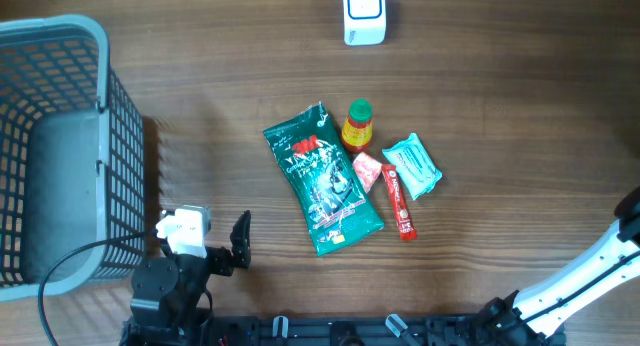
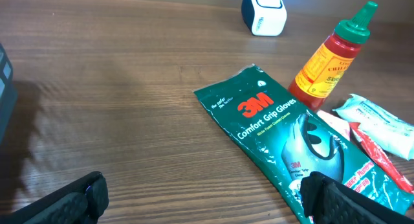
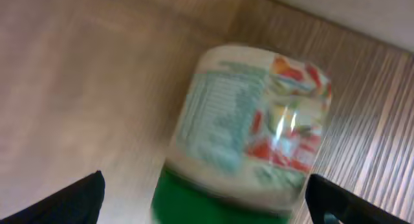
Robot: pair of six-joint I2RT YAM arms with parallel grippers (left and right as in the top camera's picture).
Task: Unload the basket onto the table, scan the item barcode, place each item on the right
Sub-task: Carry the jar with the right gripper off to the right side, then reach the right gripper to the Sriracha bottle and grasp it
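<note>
Green-lidded and smeared by blur, a jar (image 3: 249, 127) fills the right wrist view in front of the right claw (image 3: 206, 197). The claw's jaws stand wide apart with nothing pinched between them. I have just let go of the jar, and I take the red sauce bottle to be the next item to scan. The jar is out at the right, beyond what the overhead view covers, and I cannot tell whether it rests on the wooden counter (image 1: 500, 76) or hangs clear of it.

That is my first worry. A round jar with no grip on it can roll or drop, and the blur hints that something there is in motion. If the claw closes off-centre, the curved sauce bottle could squirt sideways.

The white scanner (image 1: 363, 14) sits at the far edge, well apart from that arm. The barcode could easily end up facing away.

The left claw (image 2: 207, 199) is also fully open and empty, raised at the near left. If it reaches in, the green gloves packet (image 1: 322, 181) lies just beside the upright red sauce bottle (image 1: 357, 126). Dragging the packet could tip the bottle over.
</note>
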